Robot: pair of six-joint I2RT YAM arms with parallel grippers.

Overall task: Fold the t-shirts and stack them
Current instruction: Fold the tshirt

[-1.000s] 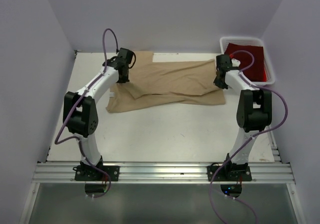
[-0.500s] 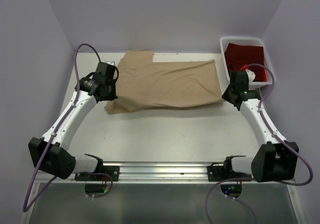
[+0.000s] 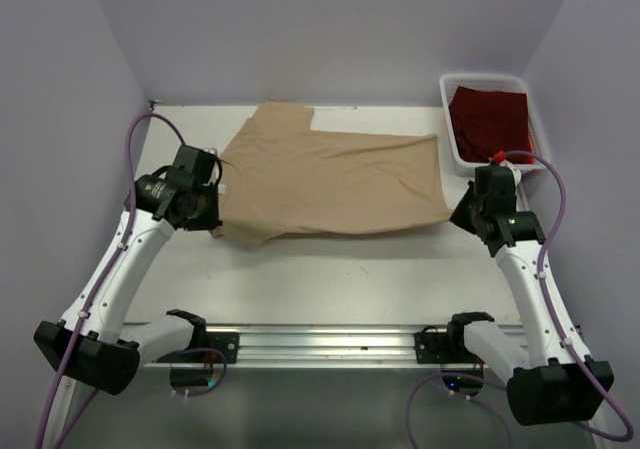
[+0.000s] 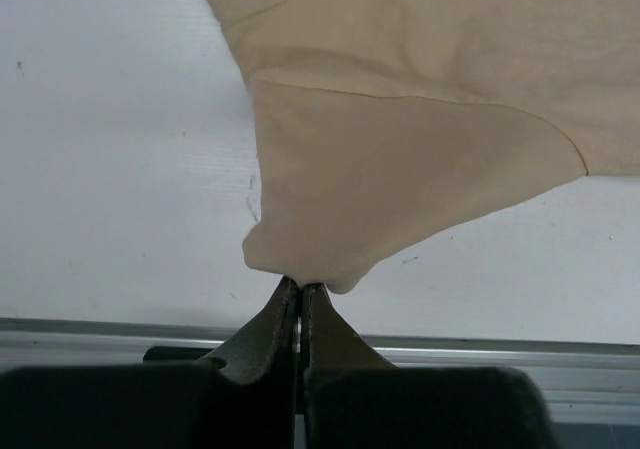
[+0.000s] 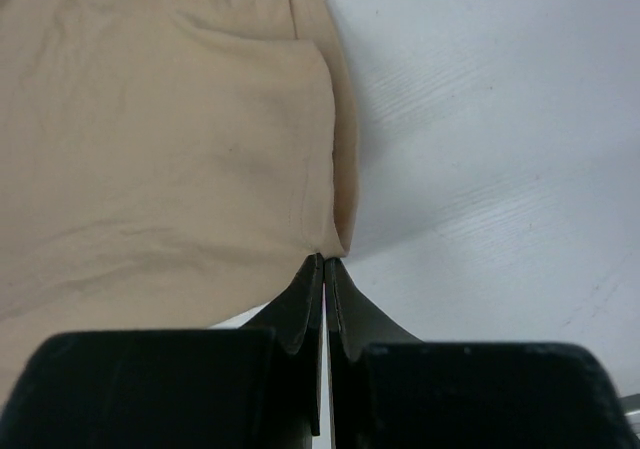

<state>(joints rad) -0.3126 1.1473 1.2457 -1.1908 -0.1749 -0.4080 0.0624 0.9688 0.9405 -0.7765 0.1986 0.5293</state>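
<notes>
The task looks to be at an early stage. The tan t-shirt [image 3: 335,184] lies opened out across the far half of the tabletop [image 3: 350,279], one sleeve pointing toward the back wall, and its body is mostly flat with a few soft creases. The left fingers [image 4: 287,314] are pressed together on a bunched bit of cloth at the shirt's near-left corner. The right fingers [image 5: 308,299] are likewise closed tight, pinching the hemmed near-right corner. Both corners are lifted well off the surface, and the cloth between them hangs taut along the near edge. This reads as spreading or straightening the garment before the first fold. No clean fold shows yet, though near the left grip a flap of cloth lies doubled under. The dark red t-shirt [image 3: 488,119] sits crumpled in the white bin [image 3: 447,129] at the far right corner, close to the right arm. Both shirts have yet to be folded, and nothing is stacked.
</notes>
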